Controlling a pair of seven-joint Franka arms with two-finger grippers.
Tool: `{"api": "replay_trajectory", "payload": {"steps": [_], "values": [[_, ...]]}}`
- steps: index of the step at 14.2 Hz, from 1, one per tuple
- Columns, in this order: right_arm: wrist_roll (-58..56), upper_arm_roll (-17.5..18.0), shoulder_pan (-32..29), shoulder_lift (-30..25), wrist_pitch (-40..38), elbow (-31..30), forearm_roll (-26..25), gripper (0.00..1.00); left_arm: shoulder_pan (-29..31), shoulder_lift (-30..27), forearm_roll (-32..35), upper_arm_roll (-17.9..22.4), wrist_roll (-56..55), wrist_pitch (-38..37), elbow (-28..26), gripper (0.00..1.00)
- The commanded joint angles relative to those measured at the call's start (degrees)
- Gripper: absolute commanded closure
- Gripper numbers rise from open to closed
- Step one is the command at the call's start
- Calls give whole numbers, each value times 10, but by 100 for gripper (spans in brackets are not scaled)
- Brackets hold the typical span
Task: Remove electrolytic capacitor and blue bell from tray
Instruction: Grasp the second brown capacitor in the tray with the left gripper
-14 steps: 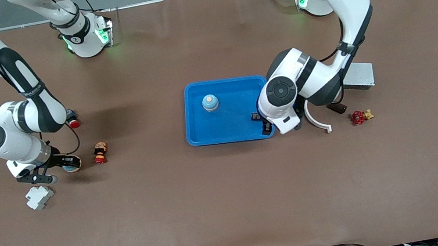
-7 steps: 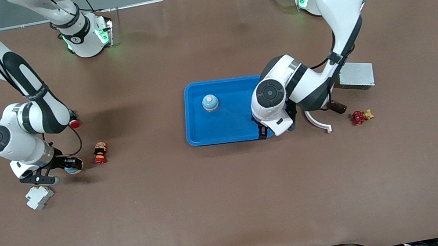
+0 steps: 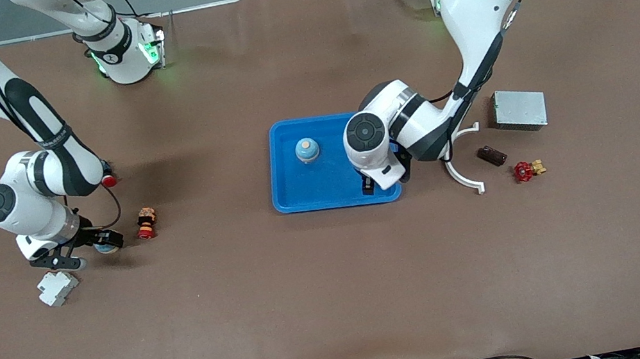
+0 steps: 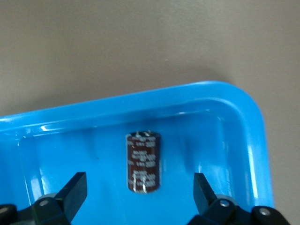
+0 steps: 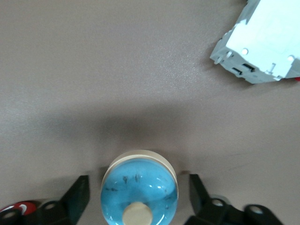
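While the electrolytic capacitor lies on its side in the tray, near the corner toward the left arm's end, we judge it light, rigid and prone to rolling; grip across its sleeve. Our left gripper hangs over it, wrist bent downward, jaws spread wide on either side. Our right gripper stands open astride a blue bell on the table, well apart from the tray.
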Motion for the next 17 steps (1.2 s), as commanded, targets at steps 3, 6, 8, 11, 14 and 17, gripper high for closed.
{"api": "replay_trajectory", "payload": {"steps": [3, 6, 8, 11, 14, 17], "values": [[-11, 12, -13, -1, 8, -3, 10, 0, 1, -7, 15, 3, -20, 0, -14, 12], [-12, 12, -12, -1, 7, -3, 10, 0, 4, -7, 19, 4, -20, 2, -14, 98], [-40, 11, -10, -15, -1, -2, 8, 0, 9, -13, 20, 3, -19, 0, -13, 100], [-107, 7, -21, -58, -57, 15, 8, 0, 9, -33, 22, 3, -10, -11, -9, 100], [-104, 7, -23, -94, -214, 82, 4, 0, 12, -76, 23, 0, 26, -69, -6, 100], [-68, 8, -22, -145, -300, 110, 14, 0, 33, -114, 14, -1, 66, -107, -6, 100]]}}
